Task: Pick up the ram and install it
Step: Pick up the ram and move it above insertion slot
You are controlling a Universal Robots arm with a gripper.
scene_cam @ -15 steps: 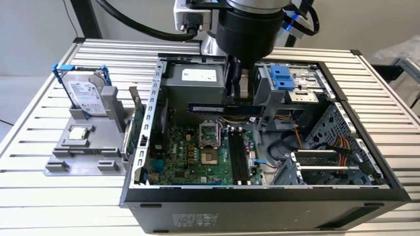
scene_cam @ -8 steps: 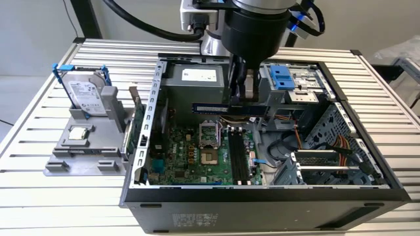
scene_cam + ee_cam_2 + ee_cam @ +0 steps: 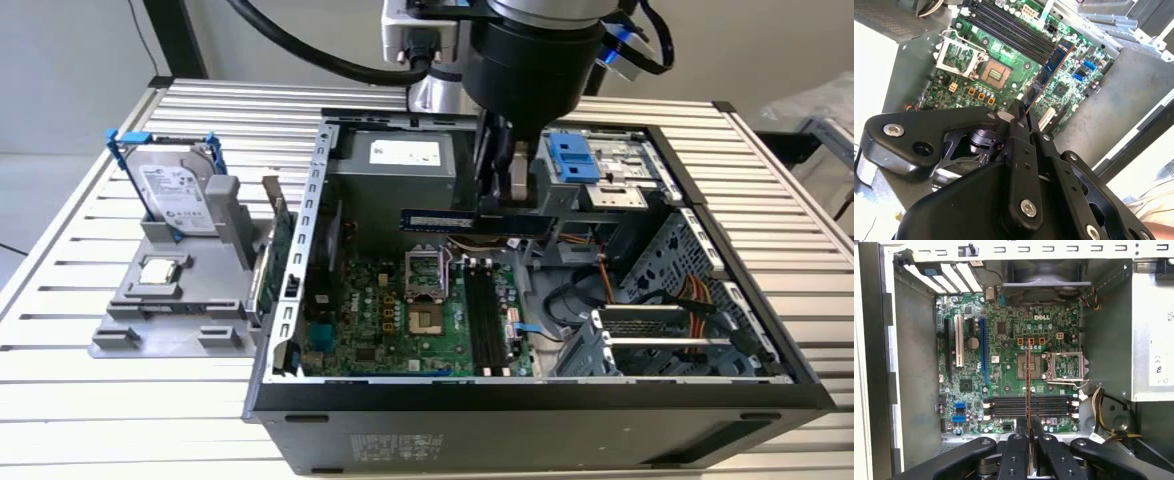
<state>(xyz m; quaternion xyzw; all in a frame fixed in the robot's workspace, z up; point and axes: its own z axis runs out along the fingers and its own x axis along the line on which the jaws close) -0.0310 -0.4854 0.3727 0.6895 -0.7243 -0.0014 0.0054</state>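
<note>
The ram (image 3: 470, 221) is a thin blue-green stick with dark chips, and my gripper (image 3: 501, 208) is shut on it. It hangs level inside the open computer case (image 3: 287, 250), above the motherboard (image 3: 380, 320). The black memory slots (image 3: 483, 320) lie below it and apart from it. In the second wrist view the ram (image 3: 1050, 67) sticks out from the closed fingertips (image 3: 1019, 117) over the green board. In the first wrist view the ram (image 3: 1027, 385) appears edge-on as a thin line crossing the slots (image 3: 1004, 406), held between the fingers (image 3: 1016, 450).
A grey fixture (image 3: 174, 320) left of the case carries a silver hard drive in a blue frame (image 3: 180, 190) and a square processor chip (image 3: 160, 270). Inside the case are the open processor socket (image 3: 424, 290), the power supply (image 3: 400, 160), cables (image 3: 607, 275) and a drive cage (image 3: 667, 335).
</note>
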